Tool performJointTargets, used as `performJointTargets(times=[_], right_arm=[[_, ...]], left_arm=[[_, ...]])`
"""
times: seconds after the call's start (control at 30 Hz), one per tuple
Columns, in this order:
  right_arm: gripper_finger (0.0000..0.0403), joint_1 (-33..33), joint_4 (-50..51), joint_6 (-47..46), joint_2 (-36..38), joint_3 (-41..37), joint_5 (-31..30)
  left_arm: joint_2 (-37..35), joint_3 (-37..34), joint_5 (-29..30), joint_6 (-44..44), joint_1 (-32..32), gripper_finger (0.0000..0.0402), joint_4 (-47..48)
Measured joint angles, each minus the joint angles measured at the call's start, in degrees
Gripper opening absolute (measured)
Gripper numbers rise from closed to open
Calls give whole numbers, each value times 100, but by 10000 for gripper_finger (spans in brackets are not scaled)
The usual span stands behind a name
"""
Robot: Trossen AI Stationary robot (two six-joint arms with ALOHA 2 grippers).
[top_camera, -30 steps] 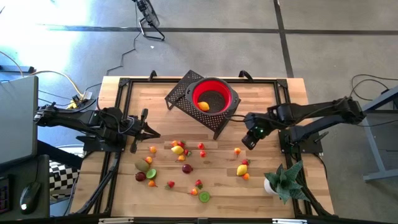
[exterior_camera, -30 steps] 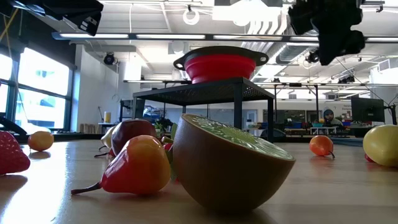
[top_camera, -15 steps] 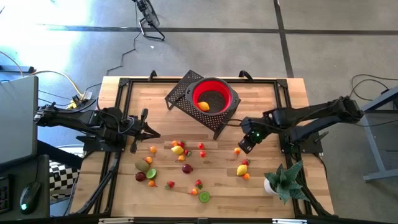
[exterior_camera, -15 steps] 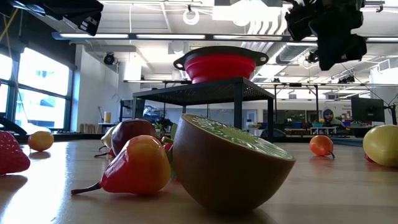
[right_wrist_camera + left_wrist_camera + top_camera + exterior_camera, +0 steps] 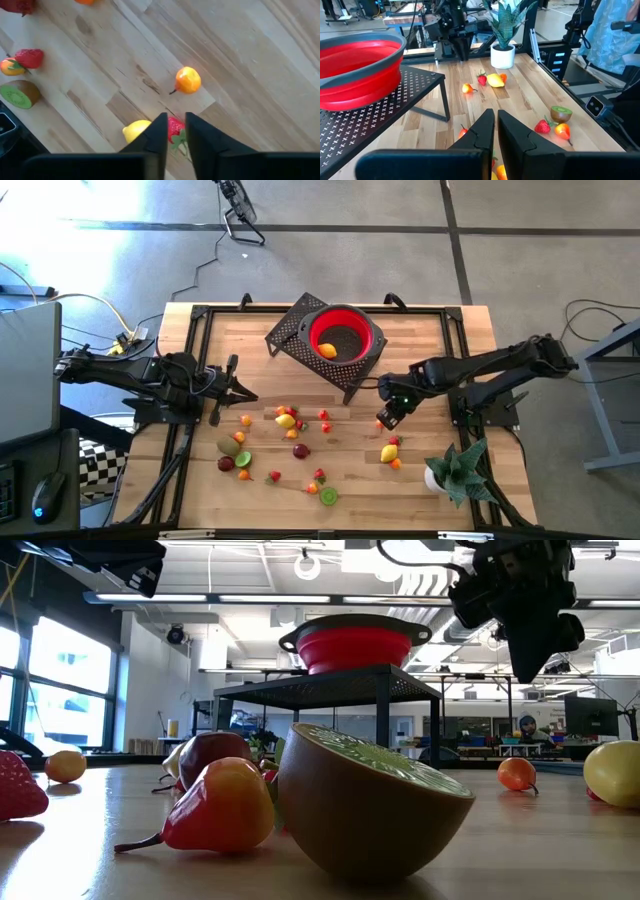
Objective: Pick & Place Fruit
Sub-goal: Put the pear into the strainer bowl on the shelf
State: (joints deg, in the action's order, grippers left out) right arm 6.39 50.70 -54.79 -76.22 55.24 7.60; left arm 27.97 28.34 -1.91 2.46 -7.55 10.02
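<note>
Red and collapsible, one silicone bowl (image 5: 346, 335) sits on one black perforated metal stand (image 5: 290, 332) and holds a single orange toy fruit (image 5: 328, 350); about twenty more small plastic toy fruits (image 5: 287, 420) lie scattered on the wooden worktop (image 5: 420, 330), with one spiky green plant in a white pot (image 5: 452, 470) at its corner. Two dark arms are in view. Right hand (image 5: 384, 418) hangs above the boards with its fingers parted only a narrow slit, holding nothing; since the earlier frames it has mostly sunk lower, toward the fruit. Just ahead of its fingertips in its wrist view lies a small orange-yellow fruit (image 5: 188, 80), its thin stem lying flat on the boards and pointing back toward the hand, while a yellow lemon (image 5: 135, 131) and a red strawberry (image 5: 174, 127) lie touching each other under the fingers. Left hand (image 5: 236, 392) waits closed and empty, unmoved, with the main cluster of fruit just in front of it.
</note>
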Motion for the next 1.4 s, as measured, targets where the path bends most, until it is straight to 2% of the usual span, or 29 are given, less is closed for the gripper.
performJointTargets(times=[0.37,0.57,0.73,0.9,1.0,1.4], right_arm=[[255,154,11,64,-16,2,-383],[315,341,4,101,-16,2,-932],[327,495,-154,-143,-16,4,-1249],[321,526,-101,-1247,-16,4,-1210],[315,525,-32,-1575,-72,6,-1220],[307,554,-203,-1560,-889,7,-1158]], left_arm=[[1,0,0,0,2,19,2],[0,0,0,0,0,19,2],[2,0,0,0,1,19,2],[2,0,0,0,0,19,2],[0,0,0,10,0,19,2],[1,2,0,7,0,19,43]])
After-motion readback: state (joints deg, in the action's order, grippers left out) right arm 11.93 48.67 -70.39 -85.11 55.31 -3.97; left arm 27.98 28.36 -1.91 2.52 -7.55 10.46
